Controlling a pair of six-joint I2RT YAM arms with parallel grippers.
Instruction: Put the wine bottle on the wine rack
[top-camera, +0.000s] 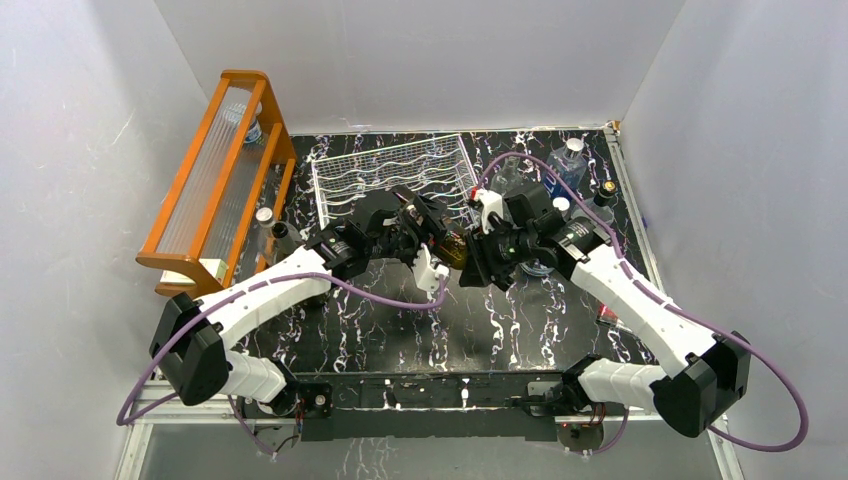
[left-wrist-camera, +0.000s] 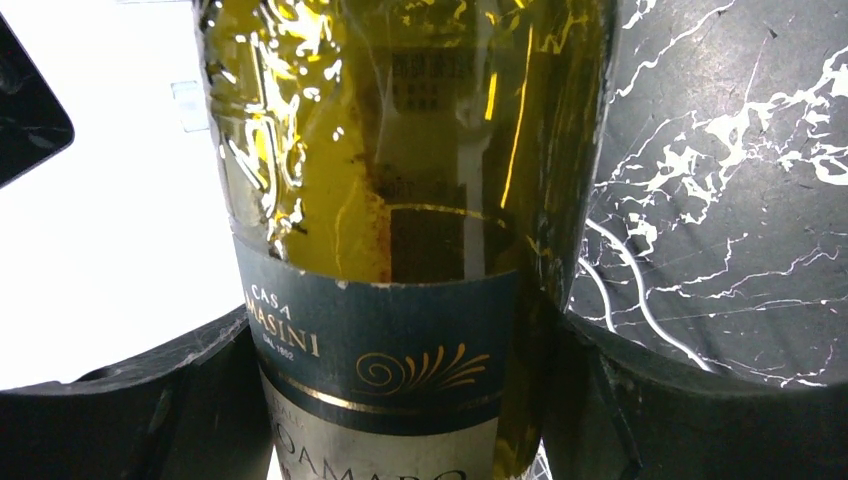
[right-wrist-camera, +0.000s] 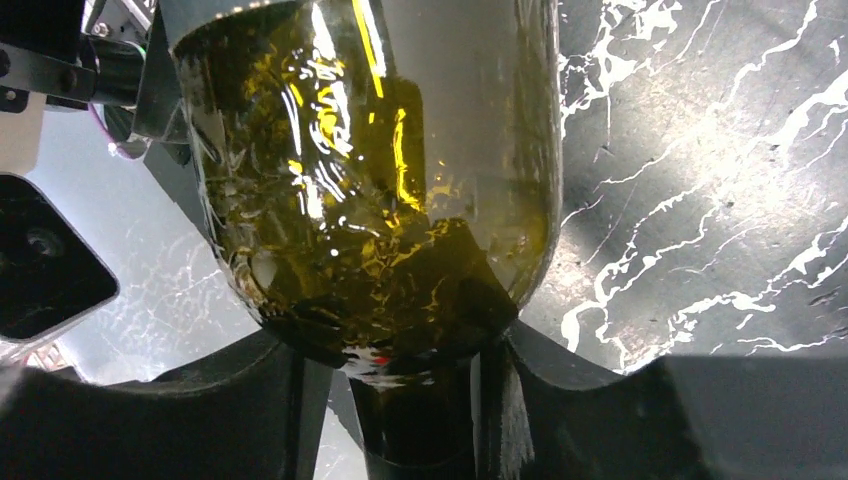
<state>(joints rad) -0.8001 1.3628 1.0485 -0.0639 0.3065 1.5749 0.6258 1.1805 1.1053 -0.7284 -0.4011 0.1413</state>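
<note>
Midway across the black marbled counter (top-camera: 520, 320), holding the wine bottle (left-wrist-camera: 400, 150) by its labelled body in the left end effector (left-wrist-camera: 400, 400), fingers tight on both sides. Facing it, flanking the bottle's neck with the right end effector (right-wrist-camera: 415, 400); impossible to tell whether those fingers press the glass. Just beyond both end effectors, lying flat and apart from the bottle: the wine rack (top-camera: 395, 170). Farther off, left of the left end effector, an orange wooden shelf (top-camera: 215, 170); behind the right, several clear bottles (top-camera: 570, 155).
</note>
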